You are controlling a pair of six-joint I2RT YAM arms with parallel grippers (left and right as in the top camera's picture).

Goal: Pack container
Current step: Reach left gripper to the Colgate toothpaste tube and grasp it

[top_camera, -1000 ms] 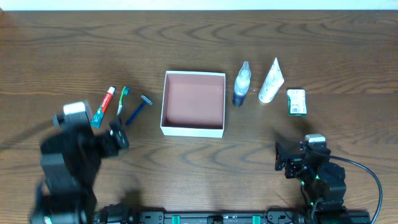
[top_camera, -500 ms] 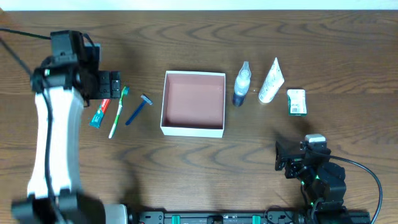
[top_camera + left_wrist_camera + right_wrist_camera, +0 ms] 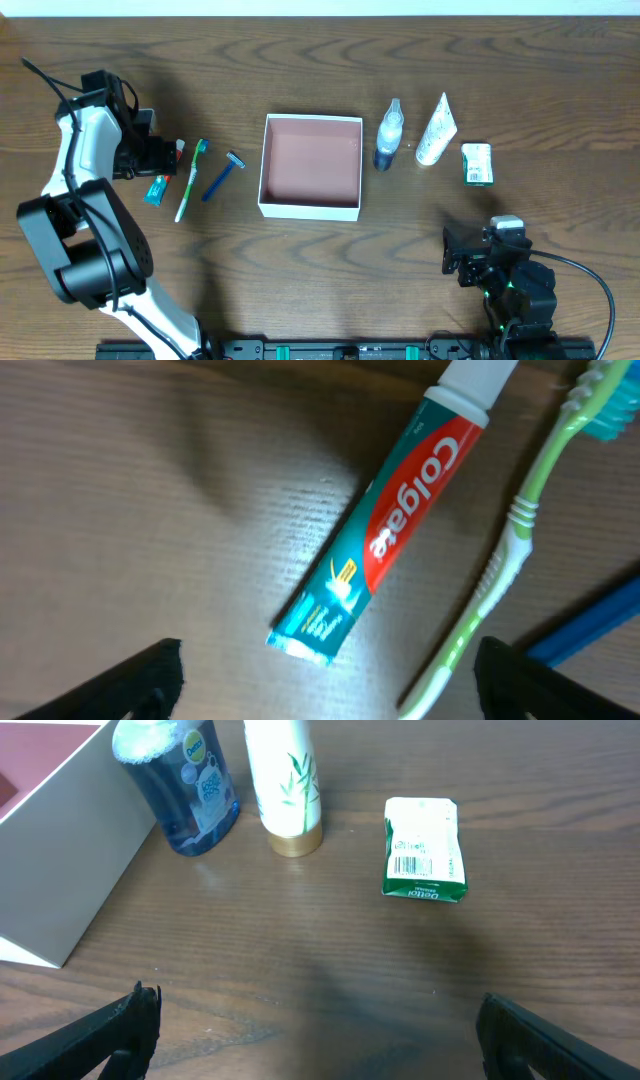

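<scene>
Jaws spread, the left gripper (image 3: 330, 678) hangs over the red-and-teal toothpaste tube (image 3: 395, 545), probably soft and light, best pinched across its middle.

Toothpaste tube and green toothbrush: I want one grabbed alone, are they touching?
Apart: left wrist view shows bare wood between toothpaste tube and green toothbrush throughout.

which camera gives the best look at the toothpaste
The left wrist view: the toothpaste is close up, label readable, lying beside the toothbrush. Overhead shows it small and partly covered by the left gripper. The right wrist view misses it.
</scene>
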